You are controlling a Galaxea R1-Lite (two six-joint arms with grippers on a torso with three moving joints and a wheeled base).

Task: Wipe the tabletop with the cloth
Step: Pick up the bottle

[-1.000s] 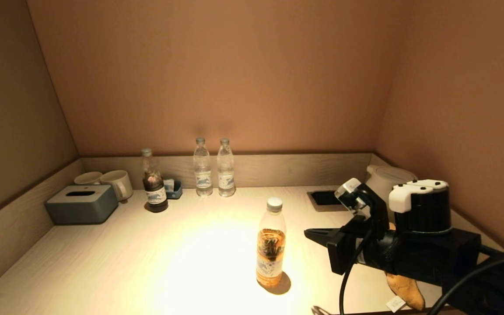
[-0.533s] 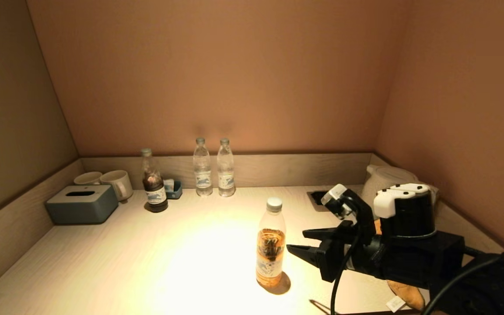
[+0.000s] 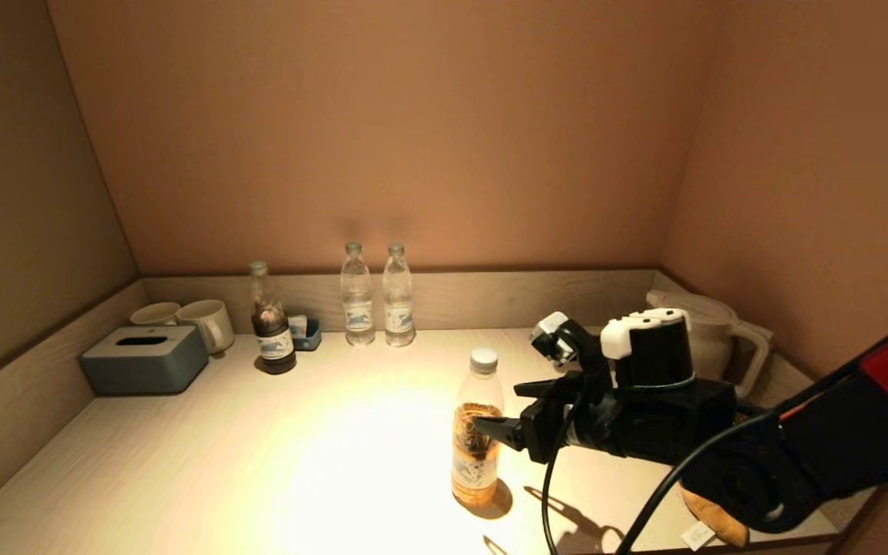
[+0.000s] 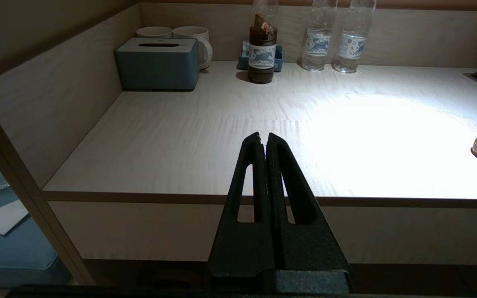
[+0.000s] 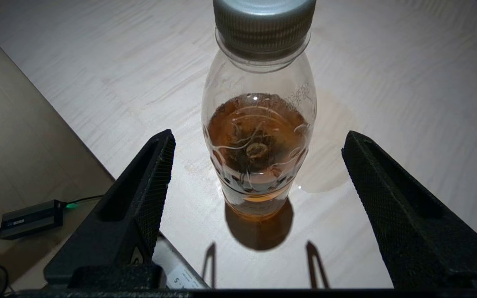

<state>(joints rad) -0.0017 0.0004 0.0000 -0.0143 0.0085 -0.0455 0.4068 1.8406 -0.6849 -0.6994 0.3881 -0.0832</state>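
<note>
Tabletop (image 3: 274,455) holds tea bottle (image 3: 476,432); right tool (image 3: 509,408) wide beside it, left tool (image 4: 263,138) closed

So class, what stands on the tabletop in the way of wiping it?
A tea bottle stands mid-table in the lit patch. The open right hand reaches around it; the cloth lies at the near right edge.

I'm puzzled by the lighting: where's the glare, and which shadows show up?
Head view: a bright pool washes out the pale wooden tabletop left of the amber plastic tea bottle. Right wrist view: the bottle and open right gripper cast dark shadows toward the table edge.
</note>
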